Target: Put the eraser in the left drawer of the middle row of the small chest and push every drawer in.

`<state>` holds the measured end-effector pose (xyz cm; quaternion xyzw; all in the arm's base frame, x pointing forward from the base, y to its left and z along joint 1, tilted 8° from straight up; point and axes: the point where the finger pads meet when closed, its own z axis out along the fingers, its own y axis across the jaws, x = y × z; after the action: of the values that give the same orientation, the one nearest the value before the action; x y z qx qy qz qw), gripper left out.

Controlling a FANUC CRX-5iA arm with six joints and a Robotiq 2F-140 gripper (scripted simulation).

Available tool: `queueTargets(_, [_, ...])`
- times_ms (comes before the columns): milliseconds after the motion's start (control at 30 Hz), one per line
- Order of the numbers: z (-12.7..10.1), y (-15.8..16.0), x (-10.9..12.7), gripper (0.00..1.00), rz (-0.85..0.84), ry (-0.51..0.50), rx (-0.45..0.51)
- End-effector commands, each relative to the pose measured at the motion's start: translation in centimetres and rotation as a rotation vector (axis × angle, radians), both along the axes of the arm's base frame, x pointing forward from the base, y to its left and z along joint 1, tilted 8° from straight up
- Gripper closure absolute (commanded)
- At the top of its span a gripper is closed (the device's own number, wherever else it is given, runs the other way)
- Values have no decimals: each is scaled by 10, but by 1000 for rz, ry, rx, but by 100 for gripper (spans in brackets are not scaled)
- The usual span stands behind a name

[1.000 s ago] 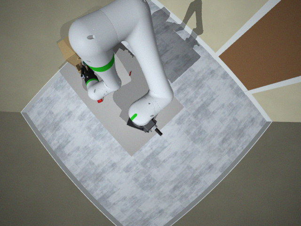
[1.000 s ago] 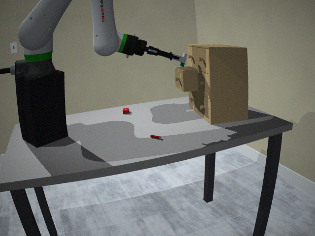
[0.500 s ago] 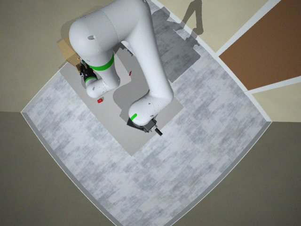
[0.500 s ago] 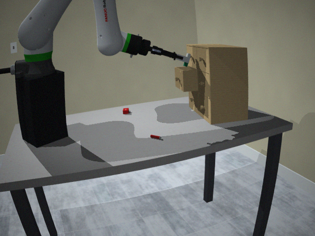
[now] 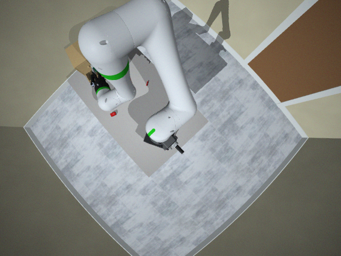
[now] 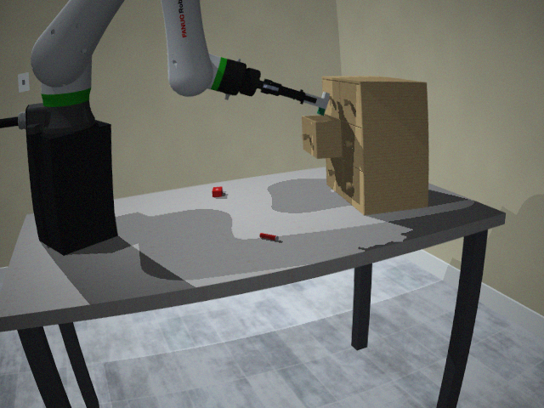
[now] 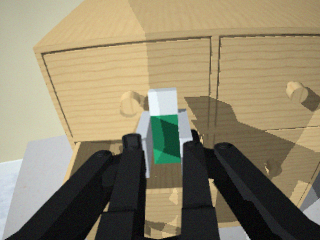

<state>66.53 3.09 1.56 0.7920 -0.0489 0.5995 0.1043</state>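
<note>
while clamped in gripper (image 7: 164, 154) | eraser (image 7: 164, 135) long axis roughly upright (image 7: 200, 47)

Beige walls (image 6: 263, 87) are seen around a grey tiled floor (image 6: 263, 342); a dark-legged table (image 6: 307, 263) is lit from above.

Colours, patterns
White-green eraser (image 7: 163, 135); tan woodgrain chest (image 6: 386, 140); black gripper (image 7: 163, 160); red cube (image 6: 217, 191); grey table (image 6: 307, 254).

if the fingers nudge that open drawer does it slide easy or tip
The drawer probably slides easily: it juts well out of the chest, seemingly level. Pulled further it may droop. The eraser held above looks light, unlikely to jolt it.
</note>
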Motion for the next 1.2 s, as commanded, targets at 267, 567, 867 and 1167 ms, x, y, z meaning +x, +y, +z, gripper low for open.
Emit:
queueTargets(267, [0,0,0,89,0,0,0])
queueTargets(567, [0,0,0,79,0,0,0])
queueTargets(867, [0,0,0,0,0,0,0])
queueTargets(1167, [0,0,0,0,0,0,0])
